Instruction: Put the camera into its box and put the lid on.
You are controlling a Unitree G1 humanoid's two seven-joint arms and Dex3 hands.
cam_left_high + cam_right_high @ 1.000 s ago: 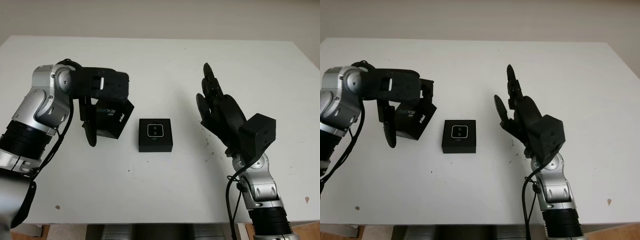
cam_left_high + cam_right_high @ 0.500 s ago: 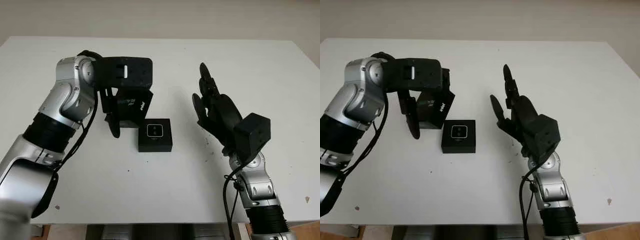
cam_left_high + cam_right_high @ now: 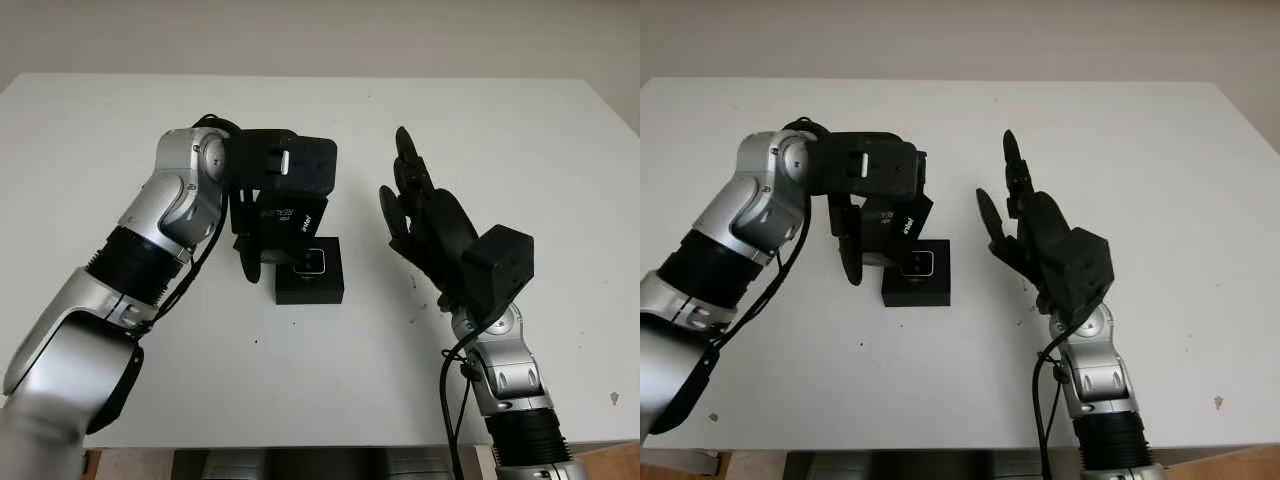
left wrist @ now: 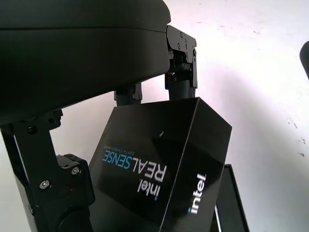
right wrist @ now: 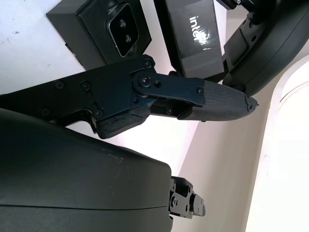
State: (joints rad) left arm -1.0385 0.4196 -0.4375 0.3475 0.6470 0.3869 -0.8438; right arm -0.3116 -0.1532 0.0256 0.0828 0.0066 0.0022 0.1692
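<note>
Looking down from the left eye view, we see our left robot hand (image 3: 285, 200) clamped on the lid (image 3: 286, 225), a black cover printed with white lettering, held tilted just above the far-left corner of the box (image 3: 309, 280). That box sits on the white counter (image 3: 330, 390), and the camera (image 3: 313, 262) lies inside it, face up. Our right robot hand (image 3: 425, 215) hangs above the counter to the right of the box, well apart from it, holding nothing.

From the right eye view, the lid overlaps the box's far edge, and a finger of the left robot hand hangs down just left of the box.

At the left wrist view, the fingers (image 4: 181, 63) press the lid's edge, and a corner of the box peeks out beneath it.

At the right wrist view, we look past our idle hand to the box, with the camera's two lenses showing and the lid beside it.
</note>
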